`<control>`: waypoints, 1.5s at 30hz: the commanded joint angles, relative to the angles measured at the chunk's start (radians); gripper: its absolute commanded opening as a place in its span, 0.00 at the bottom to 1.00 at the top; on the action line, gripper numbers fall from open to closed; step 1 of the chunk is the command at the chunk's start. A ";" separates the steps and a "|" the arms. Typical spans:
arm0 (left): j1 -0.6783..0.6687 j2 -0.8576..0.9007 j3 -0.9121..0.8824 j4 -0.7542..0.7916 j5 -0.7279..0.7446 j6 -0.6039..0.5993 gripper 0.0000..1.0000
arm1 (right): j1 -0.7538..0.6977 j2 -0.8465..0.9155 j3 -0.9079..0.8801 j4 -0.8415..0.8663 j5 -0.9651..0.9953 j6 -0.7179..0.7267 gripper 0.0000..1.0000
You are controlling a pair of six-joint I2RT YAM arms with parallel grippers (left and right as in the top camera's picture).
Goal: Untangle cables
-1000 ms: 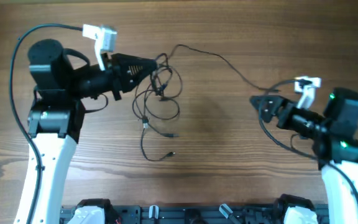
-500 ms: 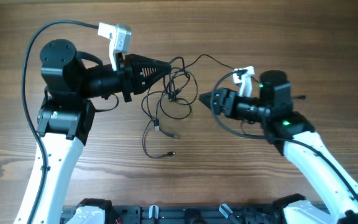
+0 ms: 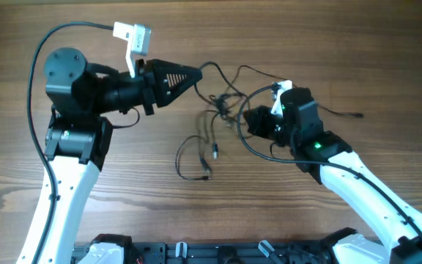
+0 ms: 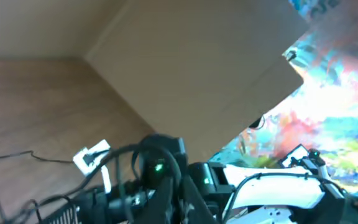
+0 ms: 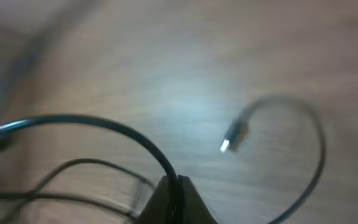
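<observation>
Just beyond my right claw (image 5: 174,185), clenched on the cables (image 5: 104,122), the wrist view catches a silver-tipped plug (image 5: 229,144); overhead shows my left claw (image 3: 195,73) clenched on them too, above the wooden counter (image 3: 343,44).

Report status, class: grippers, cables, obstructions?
Left gripper and right gripper both shut on cables. Tangle between them, plug ends loose. Nothing else in the way.

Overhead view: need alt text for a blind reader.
A tangle of thin black cables hangs over a wooden table, gripped from both sides. The left gripper and right gripper are each shut on a strand; loose loops lie nearby.
</observation>
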 commanded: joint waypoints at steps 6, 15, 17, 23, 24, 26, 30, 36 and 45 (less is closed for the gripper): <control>0.220 -0.011 0.008 0.052 -0.045 -0.062 0.04 | -0.218 -0.178 0.000 -0.358 0.378 -0.083 0.04; 0.474 -0.010 0.008 0.047 -0.055 -0.105 0.04 | -0.404 -0.453 0.000 -0.534 0.672 -0.169 0.04; 0.504 -0.008 0.008 0.037 -0.055 -0.105 0.04 | -0.411 -0.464 0.000 -0.526 0.721 -0.168 0.04; 0.576 -0.008 0.008 -0.214 -0.219 -0.101 0.04 | -0.412 -0.449 0.000 -0.477 0.786 -0.074 0.04; 0.584 -0.007 0.008 -0.309 -0.341 -0.098 0.04 | -0.412 -0.445 0.000 -0.444 0.787 -0.063 0.04; 0.584 0.003 0.008 -0.467 -0.566 -0.097 0.04 | -0.412 -0.441 0.000 -0.396 0.787 -0.075 0.04; 0.583 0.063 0.007 -0.717 -0.873 -0.099 0.04 | -0.412 -0.440 0.000 -0.329 0.738 -0.078 0.04; 0.439 0.207 0.000 -0.763 -0.622 0.026 0.04 | -0.412 -0.357 -0.001 -0.308 0.254 -0.078 0.53; 0.133 0.394 0.000 -0.776 -0.720 0.082 0.76 | -0.360 -0.025 -0.001 -0.185 -0.261 -0.166 0.82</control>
